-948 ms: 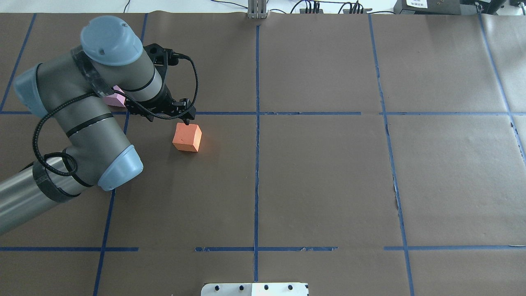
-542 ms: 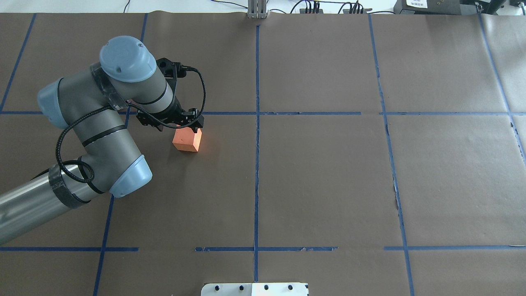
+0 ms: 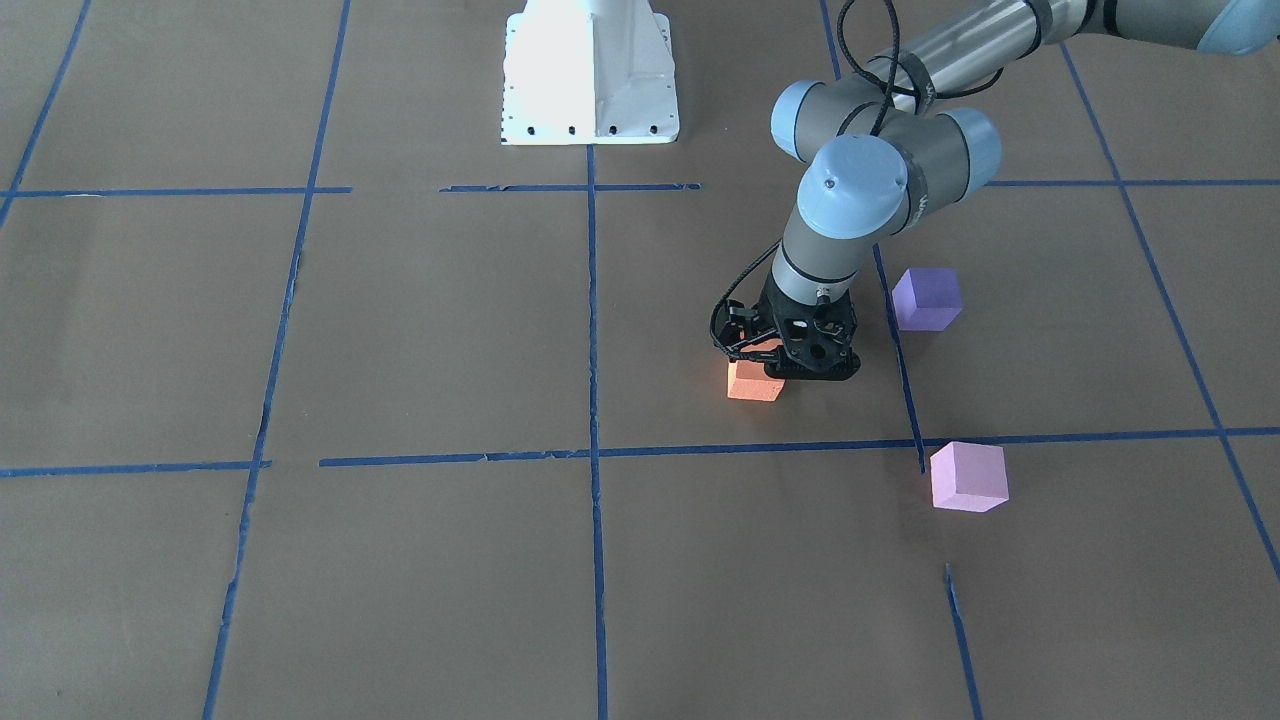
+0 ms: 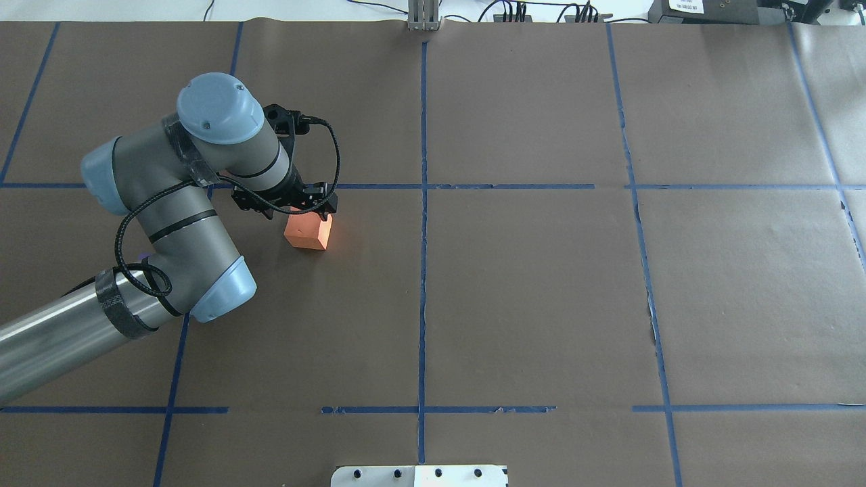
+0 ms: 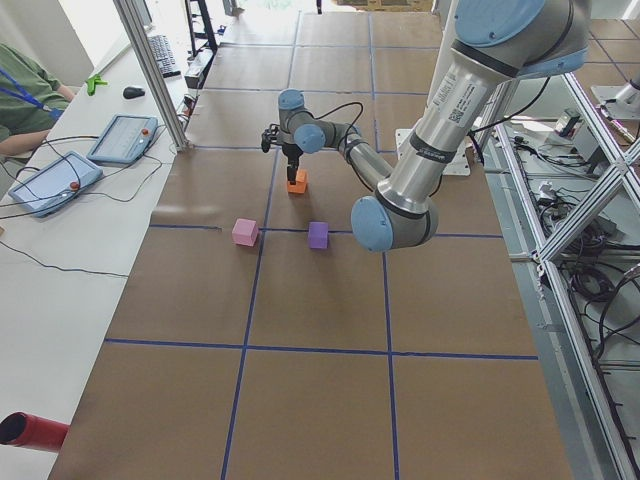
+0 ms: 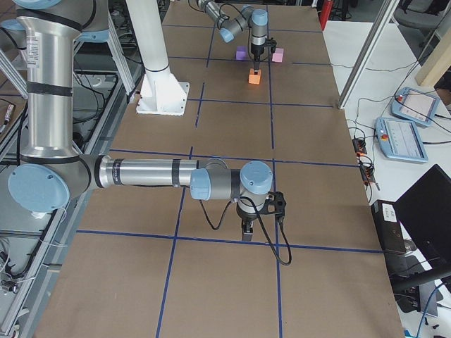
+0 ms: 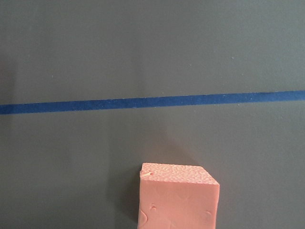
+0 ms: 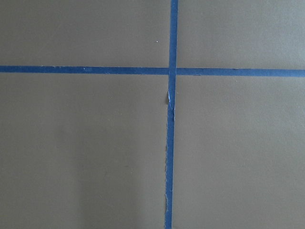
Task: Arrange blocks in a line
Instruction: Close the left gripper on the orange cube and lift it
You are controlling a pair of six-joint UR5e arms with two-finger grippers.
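The orange block (image 4: 308,233) sits on the brown paper left of centre; it also shows in the front view (image 3: 752,385) and low in the left wrist view (image 7: 178,198). My left gripper (image 4: 302,211) points down over the block's far edge, close above it, and looks open with a finger on each side. The violet-purple block (image 3: 927,298) and the pale pink block (image 3: 968,476) lie apart beside the arm, hidden under it in the overhead view. My right gripper (image 6: 244,229) shows only in the exterior right view, low over a tape cross; I cannot tell its state.
Blue tape lines (image 4: 423,203) divide the brown paper into squares. The white robot base (image 3: 590,70) stands at the robot's edge. Tablets (image 5: 120,138) and a seated person (image 5: 20,90) are on a side table beyond the far edge.
My left gripper has come down closer above the orange block's far edge. The pink block, seen earlier, is now hidden under the arm.
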